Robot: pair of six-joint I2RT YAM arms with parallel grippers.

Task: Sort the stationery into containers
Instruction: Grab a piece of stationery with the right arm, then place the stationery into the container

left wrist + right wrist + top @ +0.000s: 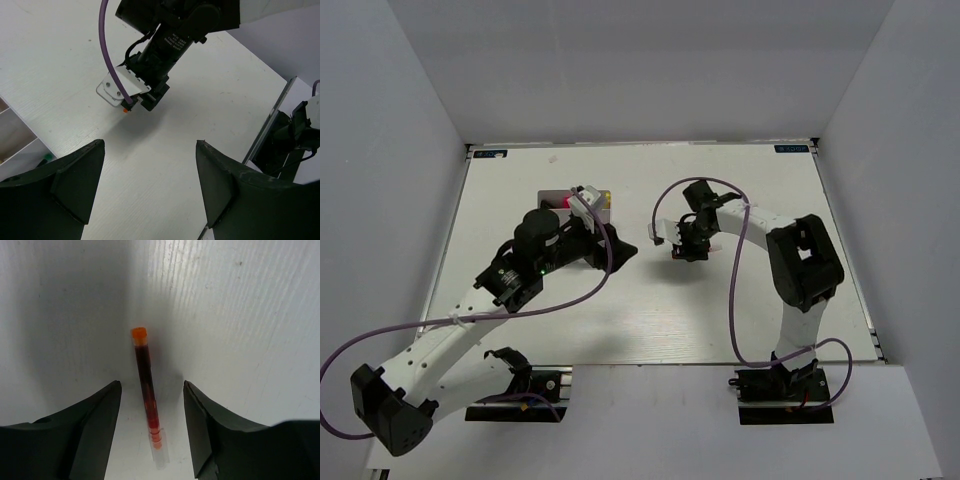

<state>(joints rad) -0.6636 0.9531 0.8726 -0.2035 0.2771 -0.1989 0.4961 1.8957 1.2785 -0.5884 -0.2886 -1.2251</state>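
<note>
Right gripper (151, 386) low over the white table (250, 315), right of centre, fingers spread to a middling width and closed on nothing. Between them, touching neither: a thin red pen (146, 380), translucent, with an orange end pointing away from the wrist, lying flat on the table. Left gripper (150, 145) just to the left, well apart from the pen, fingers wide and with nothing between them, pointed across bare table toward the right gripper. Behind the left arm, left of centre on the table, the pale divided box (548, 196), partly hidden by that arm; something pink and something yellow showing in it, too small to name. In the left wrist view, a corner of the same box at the left edge, thin cell walls visible, with a green-tipped item (44, 159) in one cell; which cell, impossible to tell. Purple cable (735, 290) looping along each arm. Blue stickers (795, 149) at both far corners of the table, writing too small to read. Pale print on the right arm's black housing (177, 42), also illegible.
</note>
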